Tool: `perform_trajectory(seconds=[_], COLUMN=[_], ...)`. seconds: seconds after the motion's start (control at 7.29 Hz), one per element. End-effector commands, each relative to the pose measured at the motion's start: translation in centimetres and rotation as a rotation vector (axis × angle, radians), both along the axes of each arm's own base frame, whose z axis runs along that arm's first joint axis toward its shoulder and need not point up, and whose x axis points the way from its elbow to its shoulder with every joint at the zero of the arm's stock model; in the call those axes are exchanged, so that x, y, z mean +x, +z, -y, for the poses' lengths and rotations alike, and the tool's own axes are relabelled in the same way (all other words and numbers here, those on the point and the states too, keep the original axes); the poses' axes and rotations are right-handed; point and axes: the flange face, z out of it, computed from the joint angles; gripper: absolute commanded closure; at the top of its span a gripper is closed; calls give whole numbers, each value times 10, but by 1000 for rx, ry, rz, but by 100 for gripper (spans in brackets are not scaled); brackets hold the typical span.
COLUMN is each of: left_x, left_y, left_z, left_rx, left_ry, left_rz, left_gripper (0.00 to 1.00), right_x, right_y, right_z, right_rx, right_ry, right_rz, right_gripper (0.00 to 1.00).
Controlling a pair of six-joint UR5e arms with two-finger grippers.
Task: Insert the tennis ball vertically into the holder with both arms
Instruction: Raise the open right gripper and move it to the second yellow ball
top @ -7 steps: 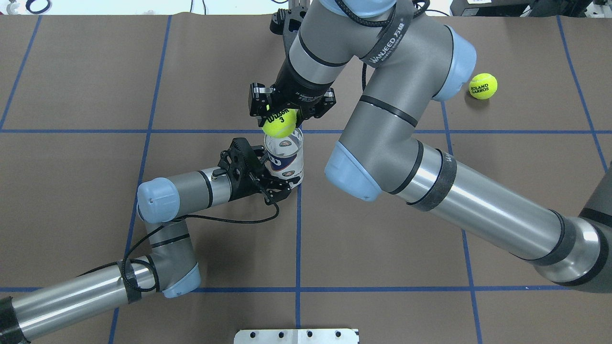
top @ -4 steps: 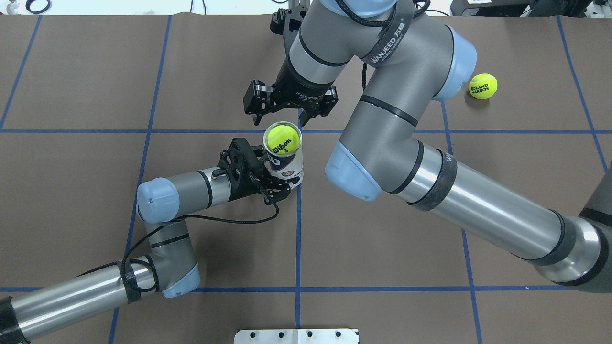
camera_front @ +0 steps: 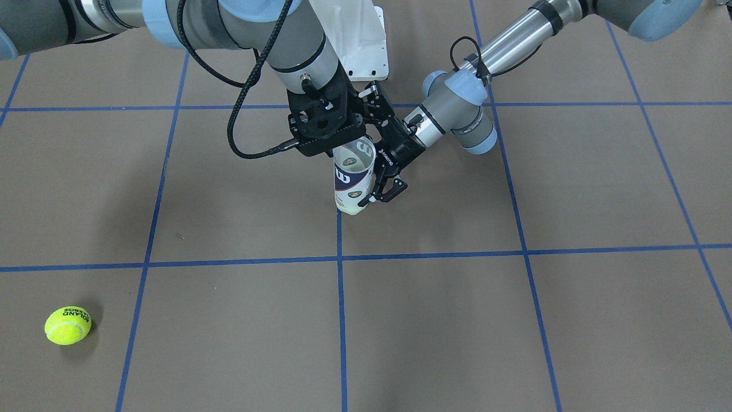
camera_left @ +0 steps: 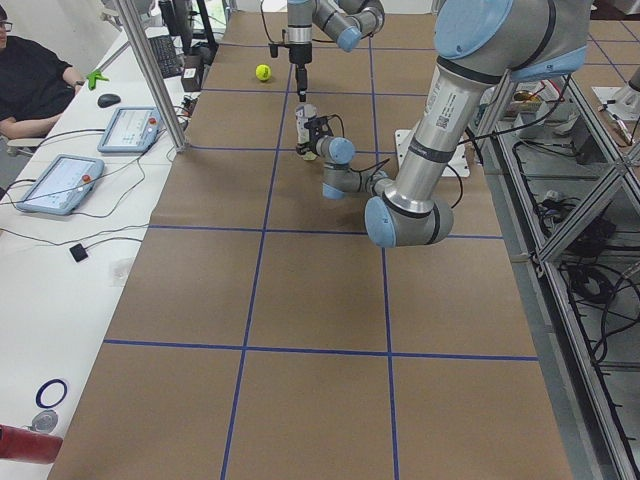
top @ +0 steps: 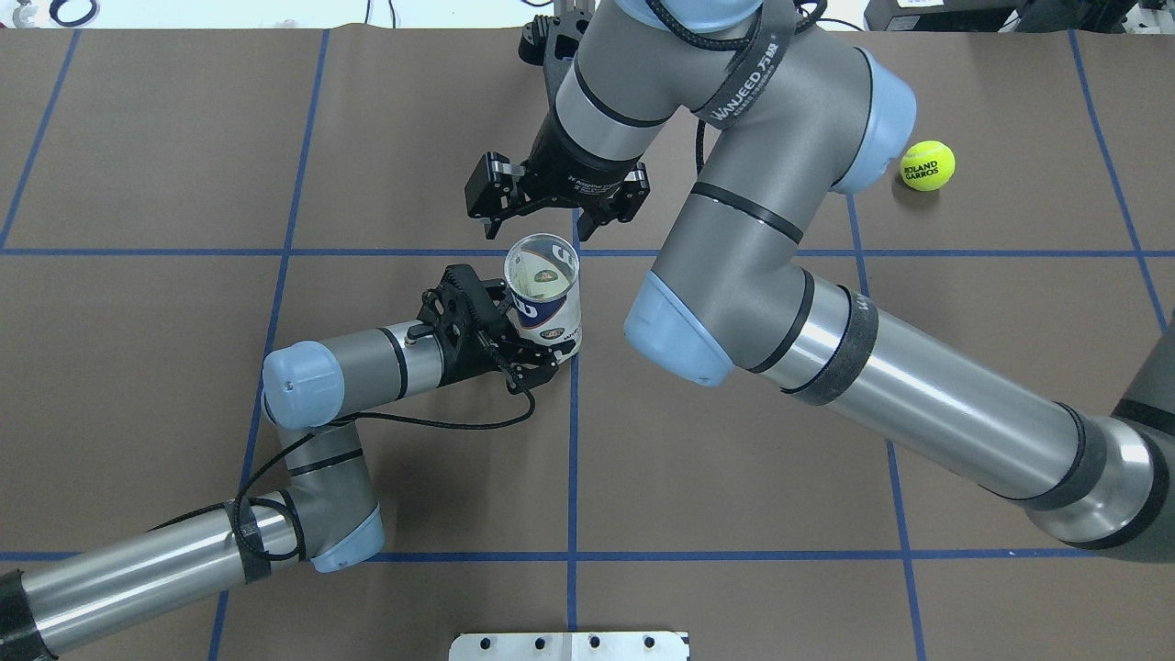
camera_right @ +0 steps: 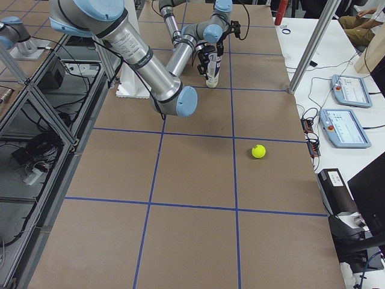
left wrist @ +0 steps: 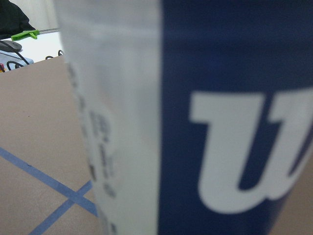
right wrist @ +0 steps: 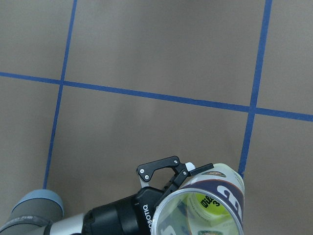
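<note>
I count two tennis balls: a ball [right wrist: 208, 204] down inside the holder [top: 543, 308] and a loose ball [top: 927, 165] on the counter [top: 734, 477]. There is one holder, a single clear can. Two arms show on my screens, the left arm [top: 349, 363] and the right arm [top: 780, 303]. Each carries one tool, making two: the left tool [top: 528, 344] and the right tool [top: 546, 225]. On the side counter [camera_left: 70, 290] I count two touchscreen pendants, a farther pendant [camera_left: 130, 128] and a nearer pendant [camera_left: 58, 183].
</note>
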Motion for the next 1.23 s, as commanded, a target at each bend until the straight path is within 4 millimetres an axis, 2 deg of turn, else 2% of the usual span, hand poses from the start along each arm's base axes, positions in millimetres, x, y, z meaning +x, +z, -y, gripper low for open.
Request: perform_trajectory(seconds=[0.0,0.55,0.69,0.82,0.96,1.1], left_x=[0,0,0,0,-1,0], left_y=[1,0,0,0,0,0], left_z=[0,0,0,0,1,0], left_rx=[3,3,2,2,3,3], left_ry=[-2,-2,-2,-2,-4,-2], left_rz=[3,3,4,4,3,3], left_gripper=[2,1,1,1,1,1], right_x=[0,4,7,26,57,73], right_y=[0,-2,6,20,25,32], right_z=[0,-2,-3,6,24,37], right_rx=[0,-1,-7,-17,-44,-56], right_ry=[0,3,4,32,79,110], right_rz=[0,8,4,-4,-33,-43], right_gripper=[2,2,1,2,2,2])
